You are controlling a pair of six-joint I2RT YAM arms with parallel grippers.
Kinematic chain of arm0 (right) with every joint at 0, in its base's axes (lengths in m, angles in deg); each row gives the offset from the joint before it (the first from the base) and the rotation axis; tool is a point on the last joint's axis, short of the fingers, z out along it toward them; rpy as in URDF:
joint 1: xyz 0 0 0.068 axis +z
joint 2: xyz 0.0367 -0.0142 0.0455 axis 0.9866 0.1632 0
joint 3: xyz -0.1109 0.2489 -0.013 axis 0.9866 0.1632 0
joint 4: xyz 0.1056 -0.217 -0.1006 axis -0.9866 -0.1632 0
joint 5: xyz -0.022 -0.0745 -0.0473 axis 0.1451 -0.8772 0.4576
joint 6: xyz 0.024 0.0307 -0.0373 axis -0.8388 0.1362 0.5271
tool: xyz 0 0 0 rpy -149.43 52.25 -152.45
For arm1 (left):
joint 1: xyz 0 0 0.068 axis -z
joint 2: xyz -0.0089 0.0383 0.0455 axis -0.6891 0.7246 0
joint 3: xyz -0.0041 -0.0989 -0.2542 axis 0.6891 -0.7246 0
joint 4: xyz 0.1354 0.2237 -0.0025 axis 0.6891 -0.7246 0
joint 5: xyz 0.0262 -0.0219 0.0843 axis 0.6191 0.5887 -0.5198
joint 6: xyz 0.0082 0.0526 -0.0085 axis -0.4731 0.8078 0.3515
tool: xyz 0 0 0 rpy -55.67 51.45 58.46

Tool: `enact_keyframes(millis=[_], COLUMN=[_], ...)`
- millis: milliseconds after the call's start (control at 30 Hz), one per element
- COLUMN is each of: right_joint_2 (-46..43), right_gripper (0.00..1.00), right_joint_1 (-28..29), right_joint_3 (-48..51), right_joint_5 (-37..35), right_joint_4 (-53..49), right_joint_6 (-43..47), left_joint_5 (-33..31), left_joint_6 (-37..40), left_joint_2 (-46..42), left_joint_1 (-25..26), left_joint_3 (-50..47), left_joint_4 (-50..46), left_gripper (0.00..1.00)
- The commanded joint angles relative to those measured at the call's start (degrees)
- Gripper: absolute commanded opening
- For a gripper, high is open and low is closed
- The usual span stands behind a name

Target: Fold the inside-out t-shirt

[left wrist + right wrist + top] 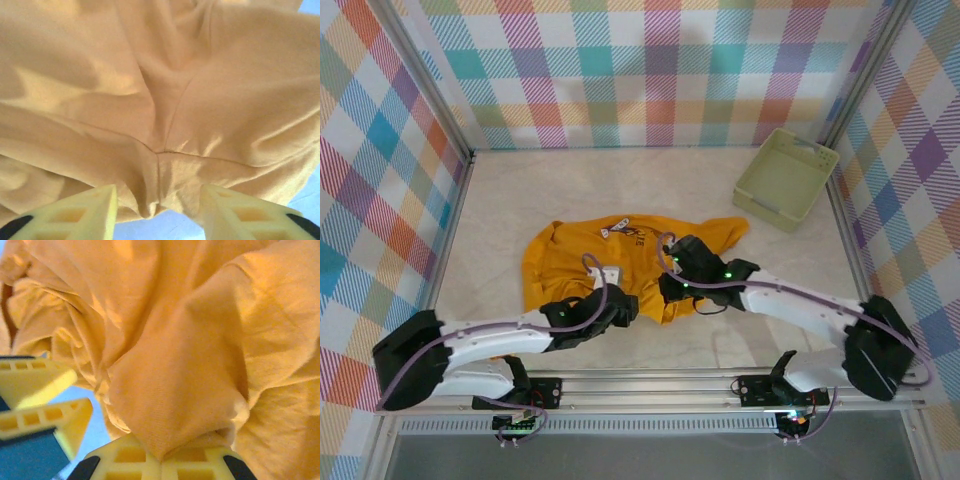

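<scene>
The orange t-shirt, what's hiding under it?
The pale table shows around the t-shirt, so it lies on that. The crumpled cloth covers everything beneath it, so anything hidden there cannot be seen.

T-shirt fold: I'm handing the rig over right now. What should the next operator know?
Left gripper: open at the near edge of the t-shirt, with cloth sagging between its fingers.
Right gripper: shut on a bunch of the fabric.
The t-shirt lies crumpled mid-table; the green basket sits at the far right.
Done: no fold yet.
Left: spread it flat, then fold.
</scene>
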Motion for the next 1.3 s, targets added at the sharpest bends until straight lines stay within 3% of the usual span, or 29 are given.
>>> enact_keyframes(millis=[0, 267, 367, 533, 733, 1033, 1133, 1267], right_joint_2=[-5.39, -12.12, -11.52, -12.90, -14.18, -11.79, -12.27, -11.96], right_gripper=[0.00, 0.00, 0.00, 0.00, 0.00, 0.00, 0.00, 0.00], right_joint_1=[-0.26, -3.88, -6.55, -9.73, -11.84, -11.87, -11.84, -12.34], right_joint_3=[1.78, 4.79, 6.00, 5.19, 4.22, 3.59, 2.96, 1.12], right_joint_5=[-2.20, -6.58, -5.18, -6.64, -4.48, -4.23, -5.53, -8.25], right_joint_4=[-3.92, -10.50, -10.50, -13.56, -12.74, -11.11, -12.15, -14.61], right_joint_6=[2.25, 0.09, -1.55, -2.51, -0.66, -0.32, 0.00, 0.44], left_joint_5=[-3.58, -11.65, -8.17, -4.05, 6.12, 6.97, 5.10, 4.01], left_joint_6=[1.36, -2.82, -2.91, -3.00, 0.87, 2.34, 1.86, 1.78], left_joint_2=[-5.28, -16.92, -18.46, -14.48, -7.14, 4.55, 8.20, 11.13], left_joint_1=[-3.47, -21.03, -28.87, -35.36, -36.18, -36.13, -36.17, -36.26], left_joint_3=[-0.88, 1.50, 1.68, 2.48, 3.30, 8.41, 9.95, 11.33], left_joint_4=[-7.31, -33.32, -36.11, -35.63, -29.00, -30.95, -32.25, -32.46], left_gripper=[0.55, 0.71, 0.72, 0.73, 0.64, 0.65, 0.57, 0.38])
